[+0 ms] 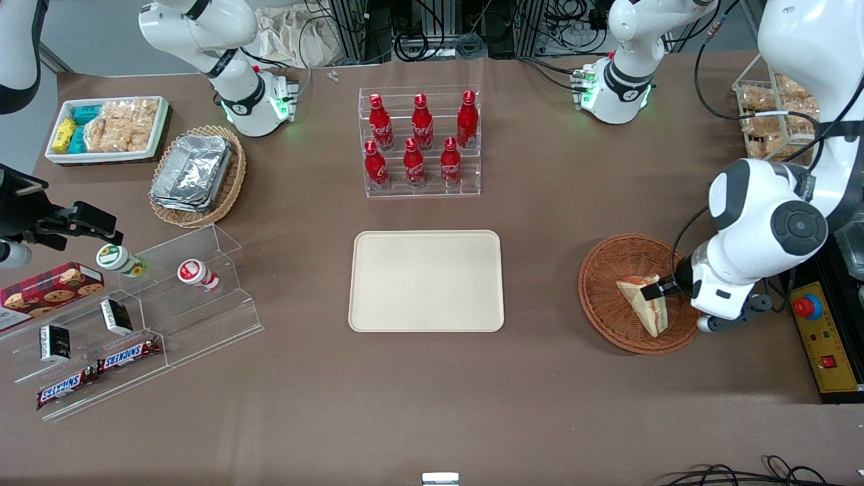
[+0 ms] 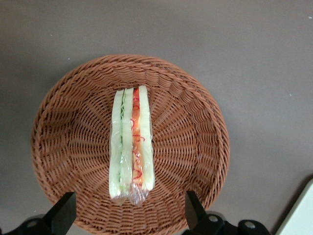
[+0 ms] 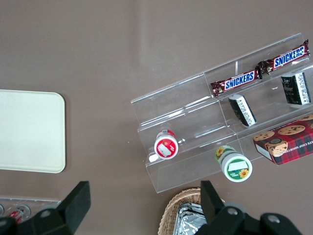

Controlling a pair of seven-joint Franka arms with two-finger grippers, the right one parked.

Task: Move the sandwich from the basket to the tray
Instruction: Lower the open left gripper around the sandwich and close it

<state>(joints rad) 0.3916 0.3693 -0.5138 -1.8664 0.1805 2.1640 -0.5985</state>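
Item: sandwich (image 2: pixel 131 145), a film-wrapped triangular wedge standing on edge at the middle of the basket (image 2: pixel 73 122), filling layers facing up. Likely light, soft, easily crushed, its wrap slippery; best taken across the two flat bread faces, gently. Gripper (image 2: pixel 128 215): poised above the wedge, jaws spread wider than its thickness, apparently holding and touching nothing. Tray (image 1: pixel 426 280): bare, well apart.
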